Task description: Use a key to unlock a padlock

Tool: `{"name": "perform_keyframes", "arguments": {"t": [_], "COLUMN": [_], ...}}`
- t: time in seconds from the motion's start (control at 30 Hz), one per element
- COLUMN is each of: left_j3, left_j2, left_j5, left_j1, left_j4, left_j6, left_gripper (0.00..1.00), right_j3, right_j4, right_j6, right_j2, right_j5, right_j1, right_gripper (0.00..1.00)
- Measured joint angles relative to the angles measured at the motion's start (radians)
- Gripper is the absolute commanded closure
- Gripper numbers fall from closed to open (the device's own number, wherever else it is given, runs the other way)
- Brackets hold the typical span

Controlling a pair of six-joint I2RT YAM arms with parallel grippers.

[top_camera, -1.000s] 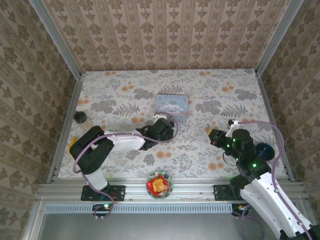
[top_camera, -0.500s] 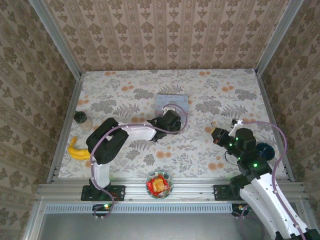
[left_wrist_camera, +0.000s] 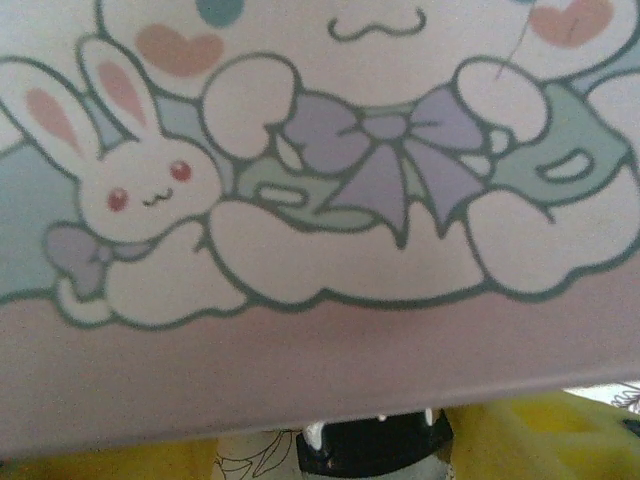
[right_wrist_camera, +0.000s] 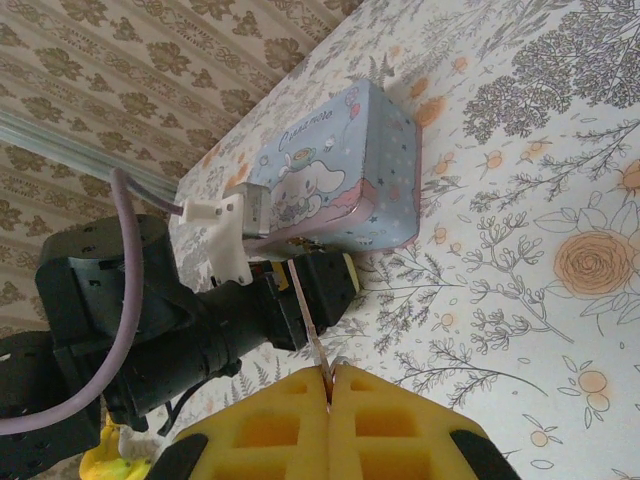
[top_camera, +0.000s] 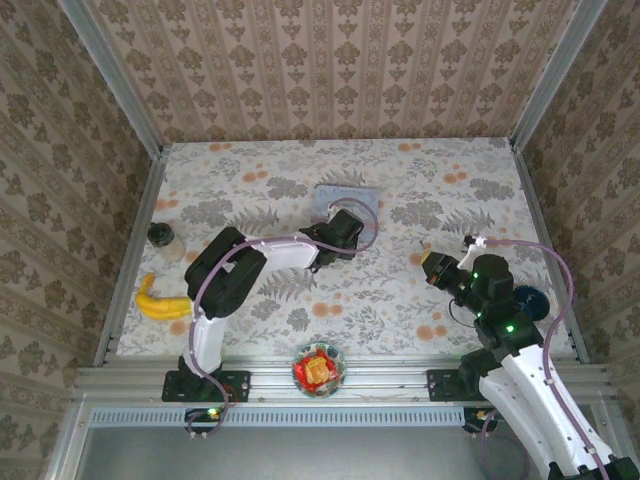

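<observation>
The pale blue cartoon tin [top_camera: 345, 198] lies flat, its picture face [left_wrist_camera: 320, 200] up, close by my left gripper [top_camera: 338, 238]. That gripper's yellow pads [left_wrist_camera: 540, 435] stand apart at the tin's lower edge. A small shiny black object [left_wrist_camera: 375, 445] with a silvery part lies between them, possibly the padlock; tablecloth shows beside it. My right gripper [top_camera: 432, 268] hovers right of the tin, its pads [right_wrist_camera: 400, 420] shut on a thin coppery key [right_wrist_camera: 308, 310]. The key's blade points at the left gripper [right_wrist_camera: 315, 285] and the tin [right_wrist_camera: 340, 170].
A banana [top_camera: 160, 302] and a dark-lidded jar [top_camera: 160, 237] lie by the left wall. A bowl of red sweets [top_camera: 318, 368] sits at the near rail. A round dark knob-like object [top_camera: 527, 300] lies behind my right arm. Flowered cloth between the grippers is bare.
My left gripper moved away from me up against the tin, and the tin shifted back. The right gripper with the key stayed almost still.
</observation>
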Motion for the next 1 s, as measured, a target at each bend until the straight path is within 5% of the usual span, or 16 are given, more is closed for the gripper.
{"name": "perform_keyframes", "arguments": {"t": [0.43,0.77,1.0], "left_j3": [0.061,0.073,0.014], "left_j2": [0.051,0.059,0.031], "left_j5": [0.002,0.005,0.008], "left_j1": [0.006,0.006,0.006], "left_j4": [-0.017,-0.018,0.039], "left_j6": [0.027,0.042,0.001], "left_gripper": [0.52,0.91,1.0], "right_j3": [-0.001,-0.009,-0.014], "right_j4": [0.022,0.031,0.04], "right_j6": [0.004,0.008,0.006], "right_j2": [0.011,0.018,0.04], "right_j5": [-0.005,-0.023,-0.035], "right_j1": [-0.011,-0.017,-0.018], "right_gripper": [1.0,1.0,1.0]}}
